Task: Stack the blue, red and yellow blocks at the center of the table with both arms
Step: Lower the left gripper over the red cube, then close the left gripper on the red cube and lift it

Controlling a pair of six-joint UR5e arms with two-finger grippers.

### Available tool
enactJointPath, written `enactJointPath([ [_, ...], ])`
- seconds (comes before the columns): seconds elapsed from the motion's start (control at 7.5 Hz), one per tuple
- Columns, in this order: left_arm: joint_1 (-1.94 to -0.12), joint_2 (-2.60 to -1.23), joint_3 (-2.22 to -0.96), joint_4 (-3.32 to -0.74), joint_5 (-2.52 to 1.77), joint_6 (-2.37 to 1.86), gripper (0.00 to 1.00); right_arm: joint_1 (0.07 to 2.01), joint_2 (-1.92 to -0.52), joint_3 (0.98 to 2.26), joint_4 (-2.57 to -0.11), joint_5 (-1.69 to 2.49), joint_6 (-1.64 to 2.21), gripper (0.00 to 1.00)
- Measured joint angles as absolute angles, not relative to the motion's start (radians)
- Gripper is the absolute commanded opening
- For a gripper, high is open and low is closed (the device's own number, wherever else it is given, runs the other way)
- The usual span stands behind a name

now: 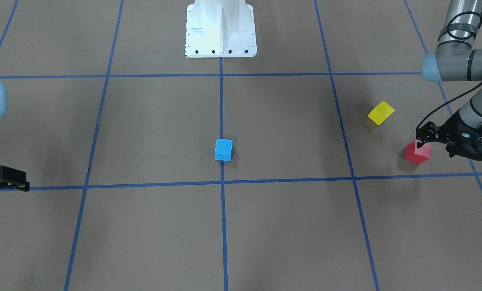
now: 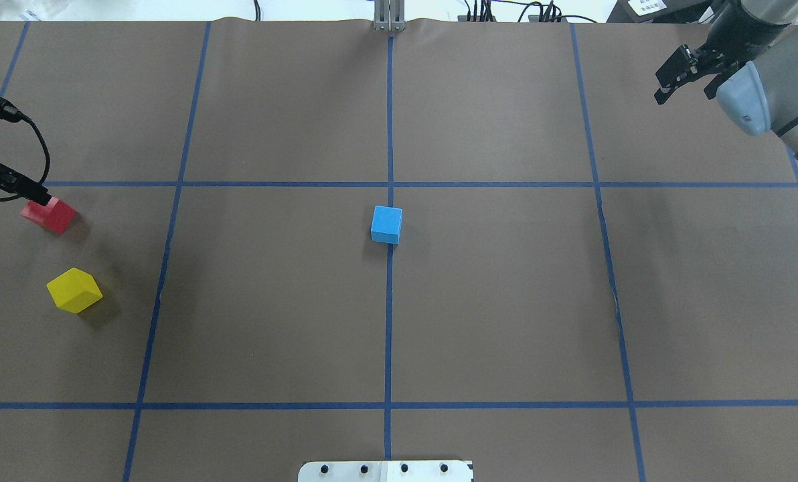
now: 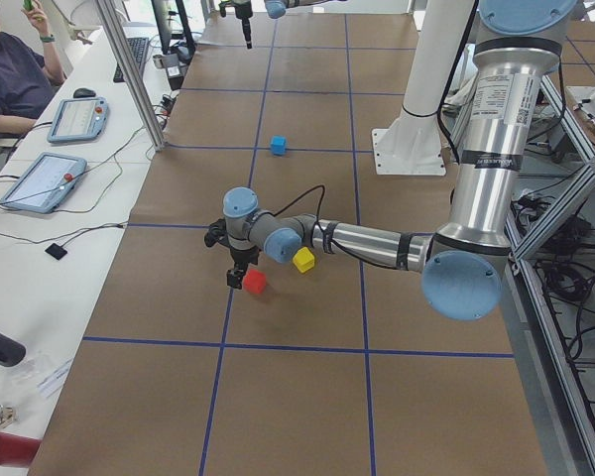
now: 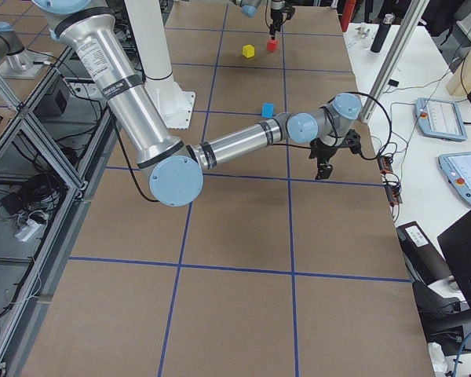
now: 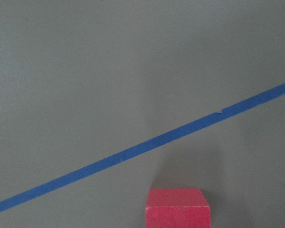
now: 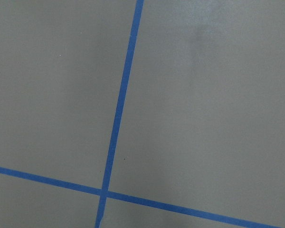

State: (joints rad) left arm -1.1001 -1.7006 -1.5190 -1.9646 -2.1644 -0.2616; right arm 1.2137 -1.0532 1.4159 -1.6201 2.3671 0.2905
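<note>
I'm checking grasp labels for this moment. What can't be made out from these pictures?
- Whether the left claw grips the red block: in the front view it overlaps the block's top corner, the overhead view's left edge crops the claw, and the left wrist view shows no fingers.
- The right claw: mostly cropped by the front view's left edge.
- Side views: both claws are too small to judge.

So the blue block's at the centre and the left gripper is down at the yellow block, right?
Not quite. The left gripper is down at the red block, not the yellow block, which lies apart from it. The exterior front-facing view shows this. The blue block is at the centre.
</note>
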Motion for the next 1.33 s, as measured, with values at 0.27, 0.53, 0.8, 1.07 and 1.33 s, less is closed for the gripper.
enactJointPath([
  [0.27,-1.097,-1.703,-1.511,-1.982,-2.164,-0.295,0.99,1.214,-1.055,1.416,-1.62,2.367,0.29,0.99],
  [0.53,-1.084,-1.704,-1.503,-1.998,-2.164,-0.329,0.99,1.215,-1.057,1.416,-1.62,2.367,0.289,0.99],
  [0.8,-1.073,-1.705,-1.499,-2.001,-2.164,-0.338,0.99,1.215,-1.059,1.416,-1.62,2.366,0.288,0.99],
  [1.07,-1.059,-1.705,-1.491,-2.006,-2.164,-0.339,0.99,1.215,-1.061,1.416,-1.62,2.365,0.288,0.99],
  [1.33,-1.043,-1.712,-1.455,-2.042,-2.164,-0.34,0.98,1.215,-1.064,1.416,-1.62,2.365,0.288,0.99],
])
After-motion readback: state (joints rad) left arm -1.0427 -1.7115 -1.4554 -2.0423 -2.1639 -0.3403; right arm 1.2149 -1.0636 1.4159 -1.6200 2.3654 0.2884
